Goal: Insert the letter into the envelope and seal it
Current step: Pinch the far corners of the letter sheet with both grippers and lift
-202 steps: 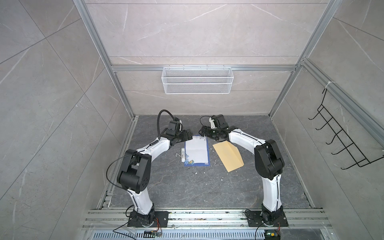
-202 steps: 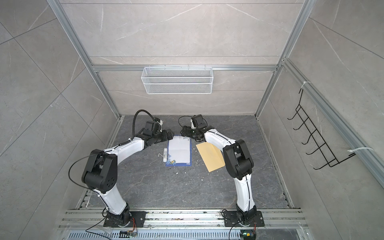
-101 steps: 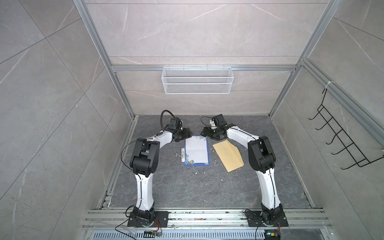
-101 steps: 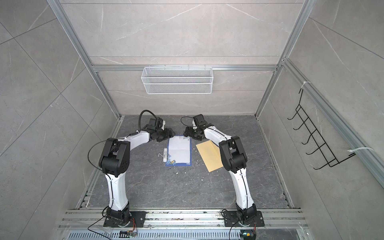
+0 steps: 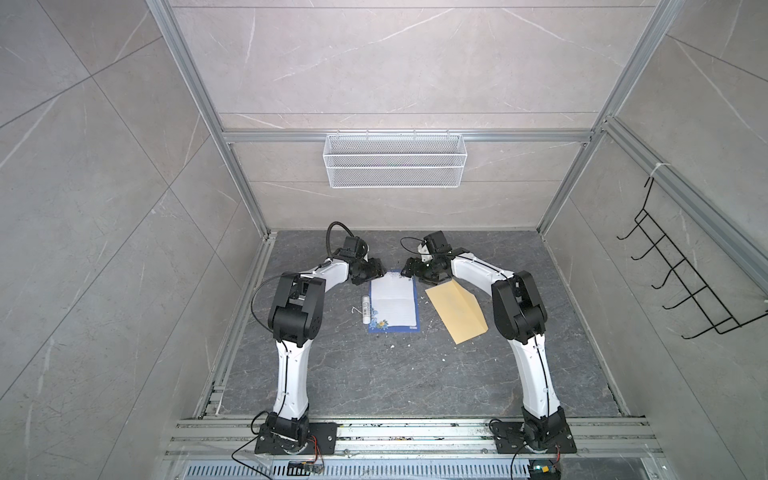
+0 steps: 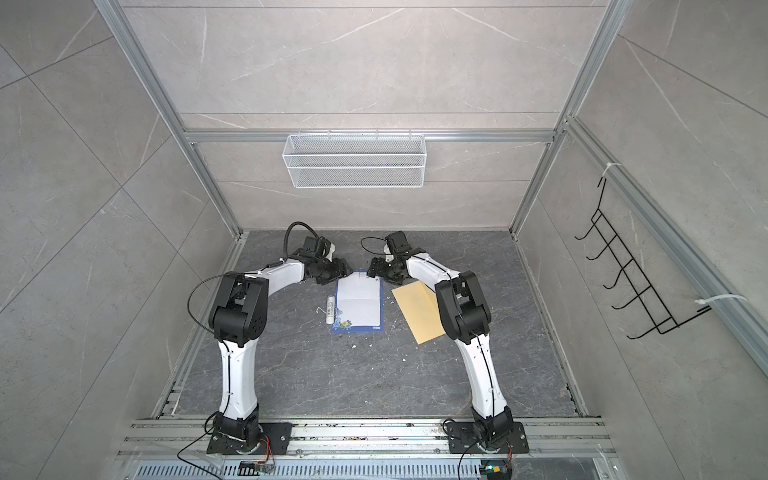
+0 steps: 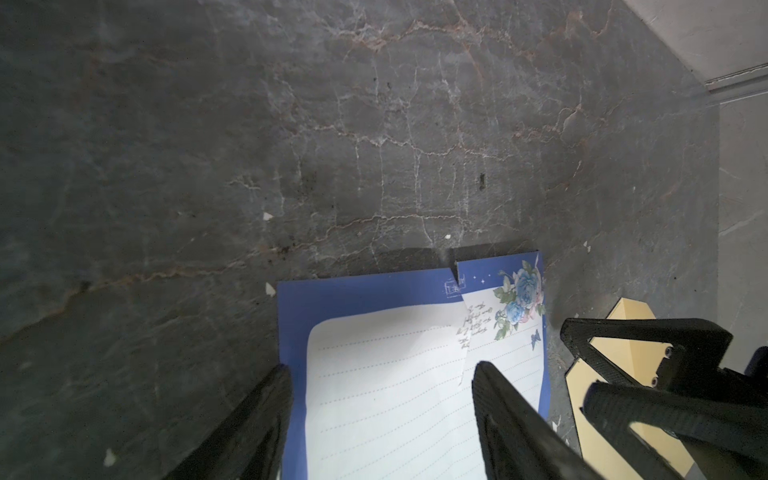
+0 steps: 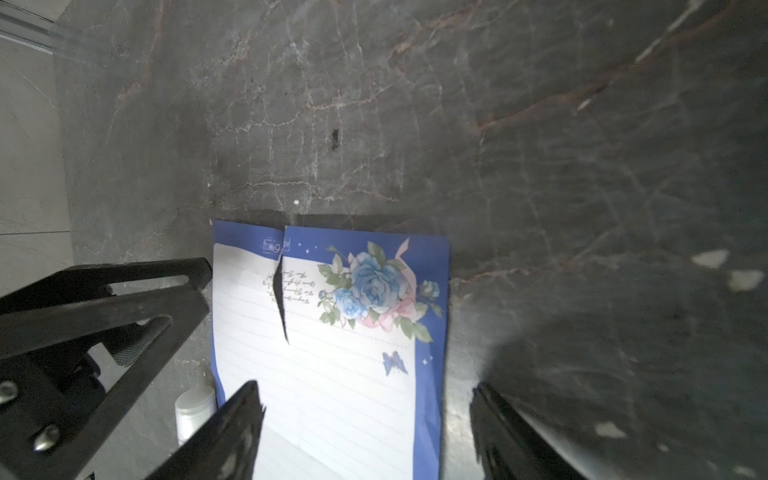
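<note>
The dark stone table (image 5: 374,374) carries everything, and the letter (image 5: 394,305) lies flat on it at mid-table, printed side up and outside any container. On the back wall beyond the letter hangs a white wire basket (image 5: 394,160); what it holds cannot be made out through the mesh. The envelope (image 5: 457,309) lies just right of the letter, skewed and apart from it. Its far corner is hidden under the right arm in both top views, and neither its flap nor its contents can be made out. The left gripper (image 7: 380,372) and the right gripper (image 8: 363,386) reach down at the letter's far corners, each with its jaws spread apart above the paper and gripping nothing. Both wrist views cut off the letter's near part and show a short tear in its far edge. A glue stick (image 5: 365,309) lies along the letter's left edge.
</note>
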You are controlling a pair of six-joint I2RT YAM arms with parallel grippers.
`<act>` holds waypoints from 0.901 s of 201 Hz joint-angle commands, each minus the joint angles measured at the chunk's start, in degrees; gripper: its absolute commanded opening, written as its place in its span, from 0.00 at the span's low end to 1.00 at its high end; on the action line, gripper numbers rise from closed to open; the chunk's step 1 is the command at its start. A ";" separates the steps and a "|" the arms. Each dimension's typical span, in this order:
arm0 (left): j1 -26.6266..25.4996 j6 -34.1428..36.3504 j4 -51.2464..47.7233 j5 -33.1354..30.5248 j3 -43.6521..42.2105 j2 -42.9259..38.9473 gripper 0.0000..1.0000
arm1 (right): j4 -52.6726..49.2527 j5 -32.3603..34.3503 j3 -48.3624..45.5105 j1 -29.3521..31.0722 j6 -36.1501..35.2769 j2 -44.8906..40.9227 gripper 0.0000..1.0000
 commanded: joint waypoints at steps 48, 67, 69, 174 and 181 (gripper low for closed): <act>-0.15 -0.04 -1.01 2.39 2.05 2.67 0.68 | -0.51 -2.80 0.14 -0.69 1.53 2.17 0.80; -0.24 -0.30 -0.93 2.82 2.45 3.11 0.66 | 1.18 -4.30 -0.76 -1.26 3.04 2.25 0.80; -0.24 -0.31 -0.93 2.82 2.49 3.18 0.66 | 1.39 -4.45 -0.82 -1.34 3.17 2.25 0.80; -1.03 -1.63 0.47 5.11 3.37 3.29 0.53 | 16.16 -11.23 -7.78 -2.87 8.58 -1.64 0.77; -1.03 -1.69 0.61 5.35 3.38 3.22 0.52 | 16.87 -11.23 -8.27 -2.97 8.76 -2.05 0.76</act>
